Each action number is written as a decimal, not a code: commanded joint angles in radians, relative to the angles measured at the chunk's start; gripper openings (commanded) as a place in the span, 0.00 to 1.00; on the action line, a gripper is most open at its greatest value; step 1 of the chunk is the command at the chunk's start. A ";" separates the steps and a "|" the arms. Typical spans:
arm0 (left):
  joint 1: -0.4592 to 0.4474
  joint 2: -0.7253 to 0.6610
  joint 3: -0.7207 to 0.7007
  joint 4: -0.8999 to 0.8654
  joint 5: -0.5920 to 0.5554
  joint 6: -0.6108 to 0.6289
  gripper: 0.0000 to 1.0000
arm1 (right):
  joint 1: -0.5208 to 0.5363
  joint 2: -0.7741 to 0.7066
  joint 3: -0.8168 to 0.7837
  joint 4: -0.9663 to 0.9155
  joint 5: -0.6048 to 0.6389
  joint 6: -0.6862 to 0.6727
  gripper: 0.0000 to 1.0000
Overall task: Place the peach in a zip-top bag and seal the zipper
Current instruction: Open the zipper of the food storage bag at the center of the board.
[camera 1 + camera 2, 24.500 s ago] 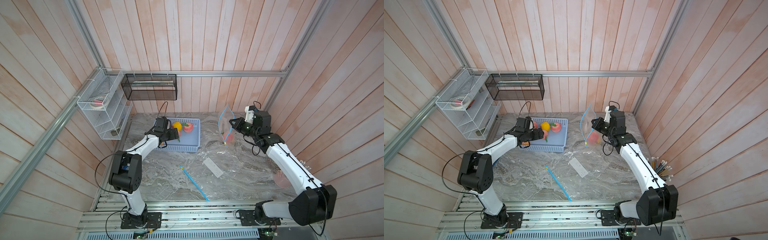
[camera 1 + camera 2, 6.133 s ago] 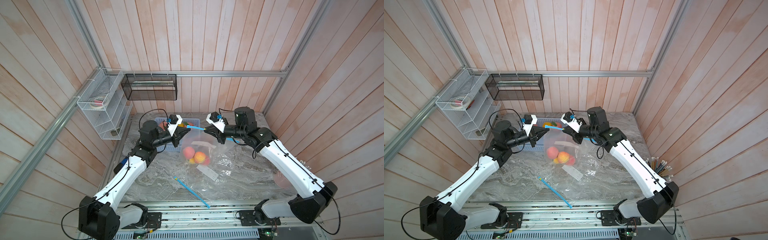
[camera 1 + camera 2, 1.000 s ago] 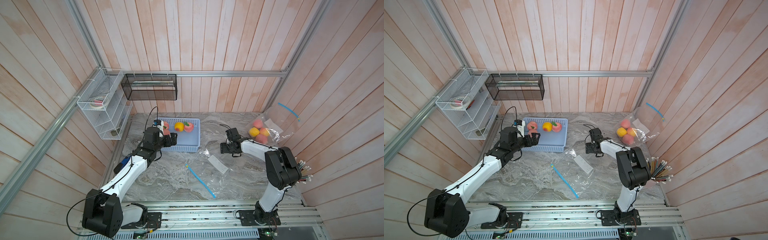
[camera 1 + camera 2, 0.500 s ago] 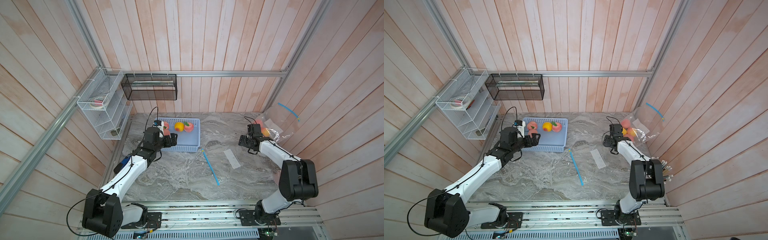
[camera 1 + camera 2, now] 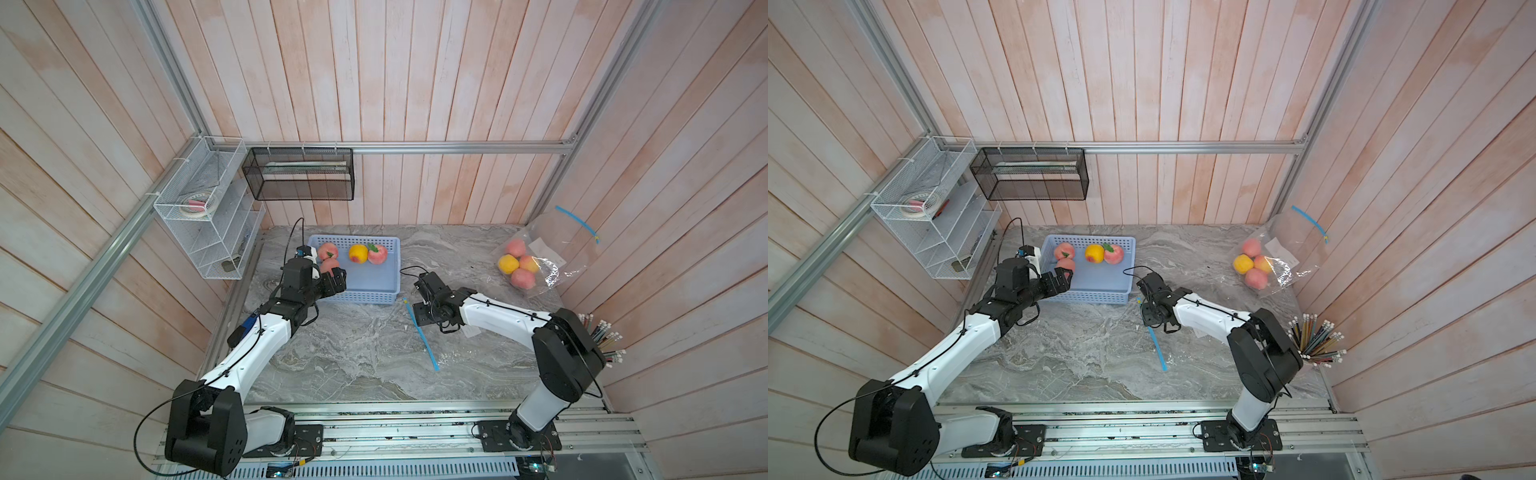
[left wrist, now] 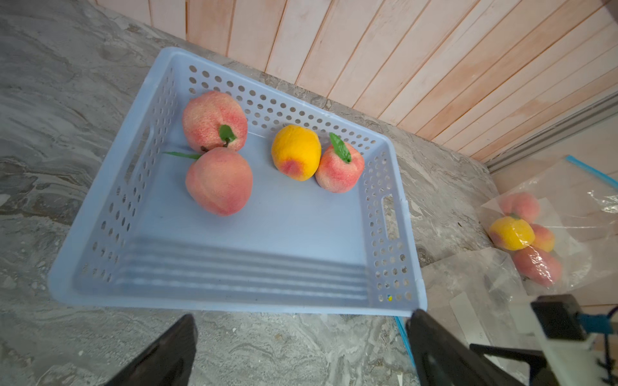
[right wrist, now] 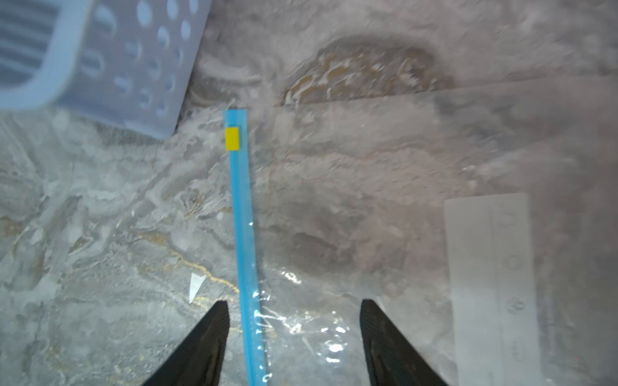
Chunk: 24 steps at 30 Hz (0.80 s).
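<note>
A fresh cycle is judged to be starting. The empty zip-top bag [image 7: 351,187] is laid flat from the centre of the table [image 5: 353,365] toward 4 o'clock. Its blue zipper [image 7: 242,234] is framed between the spread, empty jaws of the right gripper [image 7: 293,302]. The peach [image 6: 219,182] to be bagged is seen in the basket [image 5: 374,296] at 11 o'clock. The left gripper [image 5: 334,279] is poised at the basket's near wall, jaws fully released. Next, the zipper edge is to be pinched and lifted so the mouth can be opened. Compared with half a second earlier, the right gripper has been brought from the filled bag [image 5: 552,232] at 2 o'clock to the zipper's far end.
</note>
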 commanded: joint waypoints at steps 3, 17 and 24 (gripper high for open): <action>0.014 -0.038 -0.021 0.026 0.001 -0.017 1.00 | 0.017 0.052 0.021 -0.025 -0.069 0.016 0.58; 0.017 -0.040 -0.027 0.041 0.016 -0.014 1.00 | 0.017 0.105 0.017 -0.034 -0.086 -0.004 0.37; 0.018 -0.040 -0.024 0.043 0.019 -0.012 1.00 | 0.011 0.111 0.011 -0.030 -0.098 -0.004 0.17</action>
